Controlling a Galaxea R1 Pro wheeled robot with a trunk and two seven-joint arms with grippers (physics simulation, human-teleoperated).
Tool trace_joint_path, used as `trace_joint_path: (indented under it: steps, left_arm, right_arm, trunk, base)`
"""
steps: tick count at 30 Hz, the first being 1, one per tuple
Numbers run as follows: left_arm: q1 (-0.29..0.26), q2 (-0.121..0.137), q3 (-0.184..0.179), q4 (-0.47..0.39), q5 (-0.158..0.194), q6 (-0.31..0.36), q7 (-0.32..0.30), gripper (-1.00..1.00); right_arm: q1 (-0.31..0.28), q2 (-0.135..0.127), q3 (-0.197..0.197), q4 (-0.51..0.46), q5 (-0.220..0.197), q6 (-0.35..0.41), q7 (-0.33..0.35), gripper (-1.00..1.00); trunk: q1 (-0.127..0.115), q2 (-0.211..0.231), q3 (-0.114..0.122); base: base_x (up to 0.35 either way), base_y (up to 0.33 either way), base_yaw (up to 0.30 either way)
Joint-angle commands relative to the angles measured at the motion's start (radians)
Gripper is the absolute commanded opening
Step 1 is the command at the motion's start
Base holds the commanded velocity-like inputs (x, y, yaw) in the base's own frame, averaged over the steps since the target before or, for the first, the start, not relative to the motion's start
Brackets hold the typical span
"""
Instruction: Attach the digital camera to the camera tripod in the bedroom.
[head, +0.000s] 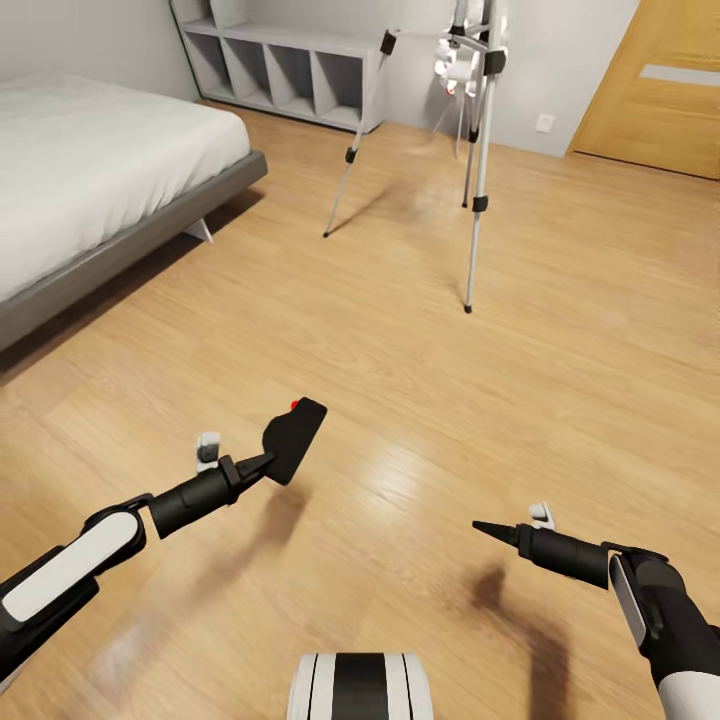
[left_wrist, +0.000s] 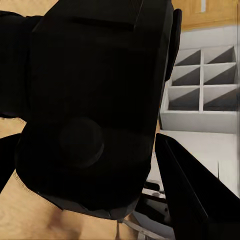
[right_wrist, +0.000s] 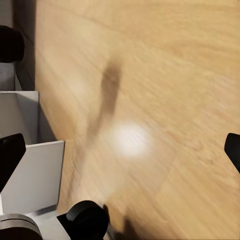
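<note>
Out over the wood floor (head: 400, 330) of the bedroom, the left gripper (head: 262, 465) is clamped on the digital camera (head: 294, 439), red button up, held low in front of the robot. The right gripper (head: 490, 529) holds nothing, fingers spread wide open. The camera tripod (head: 478, 150) stands well ahead near the far wall, between the grey cubby shelf (head: 285, 75) and wooden door (head: 655, 85). The bed (head: 90, 170) sits off left.
</note>
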Motion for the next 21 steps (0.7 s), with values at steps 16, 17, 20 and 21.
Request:
trace_joint_path:
  steps: [16,17,20,21]
  left_arm:
    - [-0.001,-0.064,-0.042,0.016,0.001,-0.001,0.206,-1.0]
    - [-0.001,-0.072,-0.042,0.015,0.0,-0.001,0.236,-1.0]
    - [-0.001,-0.104,-0.042,0.011,-0.009,-0.001,0.356,-1.0]
    - [-0.001,-0.113,-0.042,0.01,-0.011,-0.001,0.384,-1.0]
  right_arm:
    - [0.0,0.003,0.0,-0.002,-0.006,0.01,0.005,1.0]
    - [0.0,0.003,0.0,-0.002,-0.006,0.01,0.006,1.0]
    - [0.0,0.002,0.0,-0.002,-0.006,0.01,0.01,1.0]
    - [0.0,0.002,0.0,-0.002,-0.006,0.01,0.01,1.0]
  trunk:
    - [-0.007,0.004,0.061]
    - [-0.008,0.004,0.065]
    - [-0.009,0.004,0.077]
    - [-0.01,0.005,0.081]
  base:
    - [0.0,0.0,0.0]
    - [0.0,0.0,0.0]
    - [0.0,0.0,0.0]
    - [0.0,0.0,0.0]
